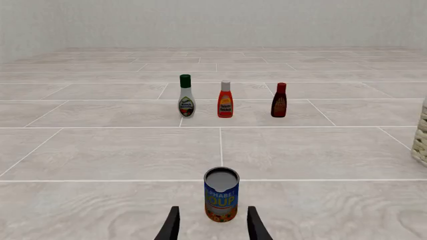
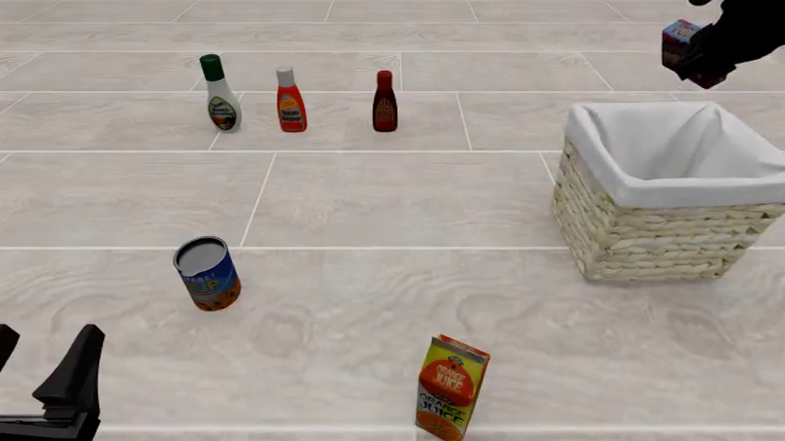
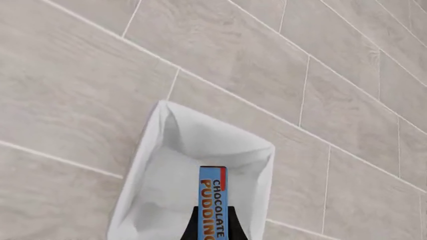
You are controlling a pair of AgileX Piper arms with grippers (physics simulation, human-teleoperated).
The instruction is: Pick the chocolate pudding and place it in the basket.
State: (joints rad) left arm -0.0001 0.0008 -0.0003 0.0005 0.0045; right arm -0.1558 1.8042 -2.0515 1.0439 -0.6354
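The chocolate pudding, a small carton with a light blue face, is held in my right gripper, high above the basket. In the front view the pudding sits at the top right in the right gripper, above and behind the basket, a woven straw basket with a white cloth lining. The right wrist view looks straight down into the white lining. My left gripper is open and empty, low near the table's front left, with the soup can just ahead of it.
A blue-and-orange soup can stands at the front left. An orange juice carton stands at the front middle. Three bottles stand in a row at the back: white, orange-red, dark red.
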